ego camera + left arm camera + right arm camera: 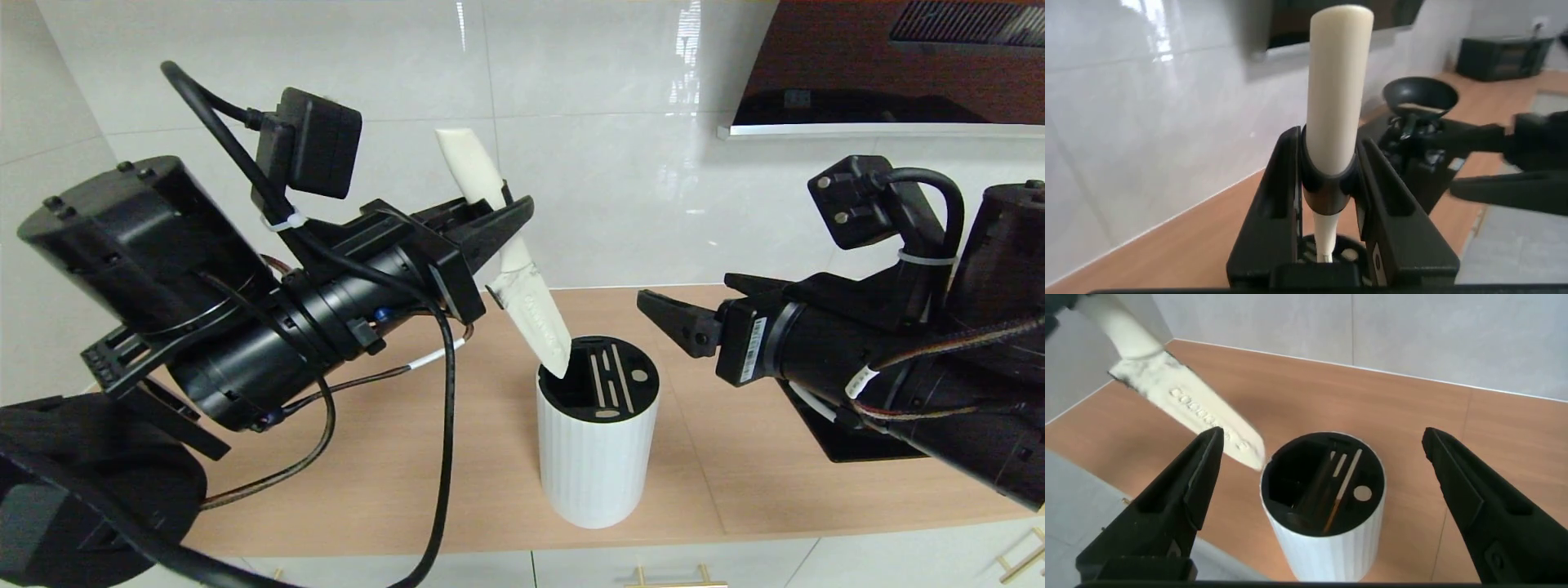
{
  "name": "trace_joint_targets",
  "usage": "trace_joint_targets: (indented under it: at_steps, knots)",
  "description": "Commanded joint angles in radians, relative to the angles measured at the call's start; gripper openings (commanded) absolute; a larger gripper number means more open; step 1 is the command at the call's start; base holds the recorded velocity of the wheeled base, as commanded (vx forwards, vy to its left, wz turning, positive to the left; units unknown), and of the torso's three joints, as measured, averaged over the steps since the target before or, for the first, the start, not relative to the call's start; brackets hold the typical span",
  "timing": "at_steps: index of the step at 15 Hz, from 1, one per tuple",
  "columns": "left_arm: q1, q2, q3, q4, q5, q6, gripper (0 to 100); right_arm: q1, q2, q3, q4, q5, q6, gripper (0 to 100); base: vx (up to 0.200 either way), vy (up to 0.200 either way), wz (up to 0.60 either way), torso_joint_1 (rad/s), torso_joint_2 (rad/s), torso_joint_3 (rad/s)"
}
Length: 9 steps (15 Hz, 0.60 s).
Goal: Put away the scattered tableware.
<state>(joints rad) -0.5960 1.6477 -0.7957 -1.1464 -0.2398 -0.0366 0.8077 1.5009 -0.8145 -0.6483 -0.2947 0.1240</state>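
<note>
A cream-white knife (514,269) is held tilted, handle up, by my left gripper (500,237), which is shut on its handle (1333,122). The blade tip (1221,429) is just above the left edge of the black top of a white ribbed utensil holder (598,441) standing on the wooden counter. My right gripper (673,314) hangs open to the right of the holder, level with its top; its two fingers (1167,514) stand on either side of the holder (1323,514) in the right wrist view, with nothing between them.
The wooden counter (735,490) runs along a white tiled wall. A black flat slab (849,437) lies on it under the right arm. A black frying pan (1421,94) sits farther along the counter. Drawer handles (673,581) show below the front edge.
</note>
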Motion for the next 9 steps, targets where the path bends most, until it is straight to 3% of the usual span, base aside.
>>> trace_joint_targets:
  at_steps: [1,9]
  knots:
    - [-0.016,0.037,0.006,-0.032,0.0,0.0,0,0.001,0.002,0.0,-0.001,0.0,0.0,100,0.0,0.0,0.0,0.0,0.0,0.0]
    - [-0.031,0.142,0.006,-0.059,0.004,0.0,0,0.001,0.004,0.003,-0.001,0.0,0.0,100,0.0,0.0,0.0,0.0,0.0,0.0]
